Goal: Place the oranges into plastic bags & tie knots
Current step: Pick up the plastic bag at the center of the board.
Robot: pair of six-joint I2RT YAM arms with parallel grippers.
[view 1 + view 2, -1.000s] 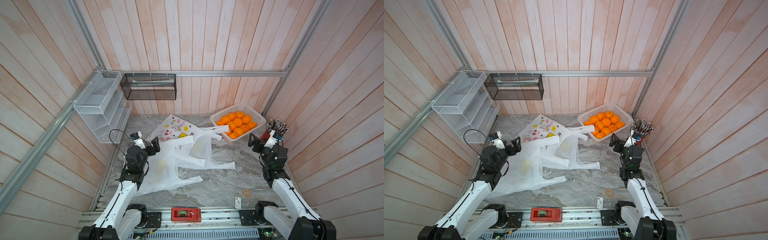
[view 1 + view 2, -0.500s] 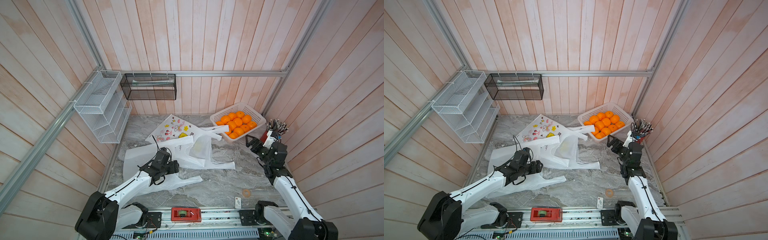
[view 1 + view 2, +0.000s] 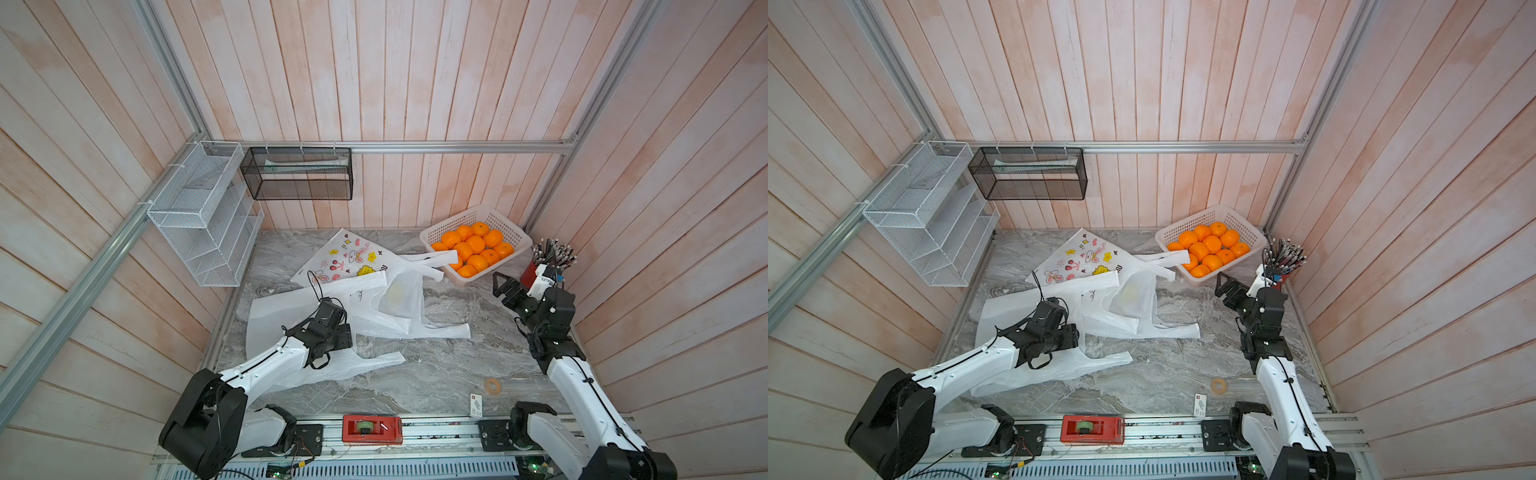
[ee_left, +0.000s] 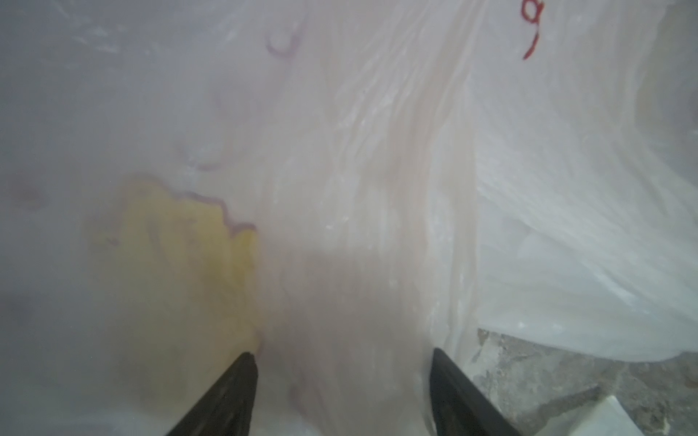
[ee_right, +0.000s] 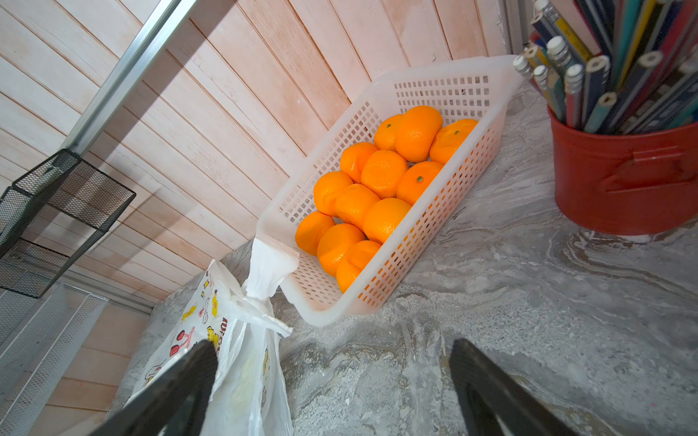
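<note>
The oranges [image 3: 473, 249], bright and glossy, sit heaped in the white basket [image 3: 505, 223] at the table's [image 3: 436, 374] far right corner. The plastic bags [image 3: 395, 303] lie flat and crumpled across the middle, with one handle draped over the basket's rim. The left gripper [image 4: 342, 358] stands partly spread astride a wrinkled bag fold. The right gripper [image 5: 334, 345] gapes wide near the basket, holding nothing.

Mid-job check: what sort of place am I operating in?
Likely a purpose-built robot test booth, not a home: pink wood-plank walls box in a small marble-look table, metal framing holds wire racks, and a mounting rail runs along the front.
</note>
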